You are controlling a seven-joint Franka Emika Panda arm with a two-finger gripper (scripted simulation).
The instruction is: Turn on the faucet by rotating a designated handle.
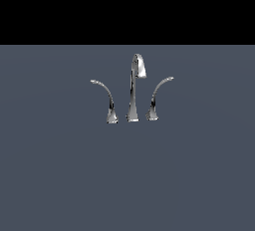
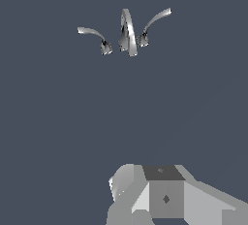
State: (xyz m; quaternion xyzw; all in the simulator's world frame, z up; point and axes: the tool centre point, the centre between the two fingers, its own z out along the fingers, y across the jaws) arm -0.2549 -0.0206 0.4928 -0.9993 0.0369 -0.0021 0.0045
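The gripper fills the wrist view's foreground as grey blocks, its fingertips out of sight, so whether it is wide or narrow cannot be told. Well ahead of it on the slate-grey surface stands the chrome faucet. The designated handle arcs toward the exterior view's left, just beside the tall spout, far from the gripper.

Flat slate-grey surface; plain black backdrop above it.
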